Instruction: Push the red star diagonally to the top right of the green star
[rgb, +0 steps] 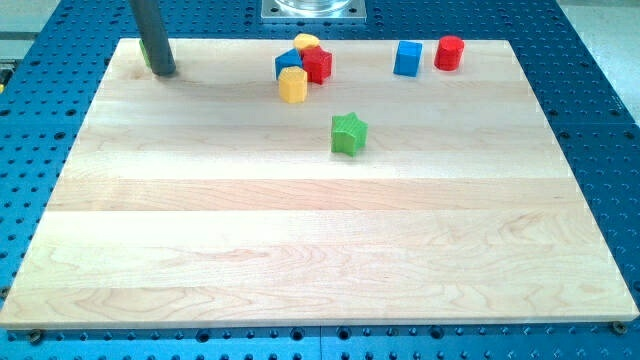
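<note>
At the board's (300, 250) top-left edge, my tip (164, 72)

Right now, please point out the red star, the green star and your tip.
red star (319, 65), camera view, its visible right part.
green star (349, 134), camera view, its top face.
my tip (163, 71), camera view, rod's lower end.

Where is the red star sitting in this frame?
The red star sits near the view's top edge, left of centre, touching a cluster of a blue block and yellow blocks, up-left of the green star.
</note>
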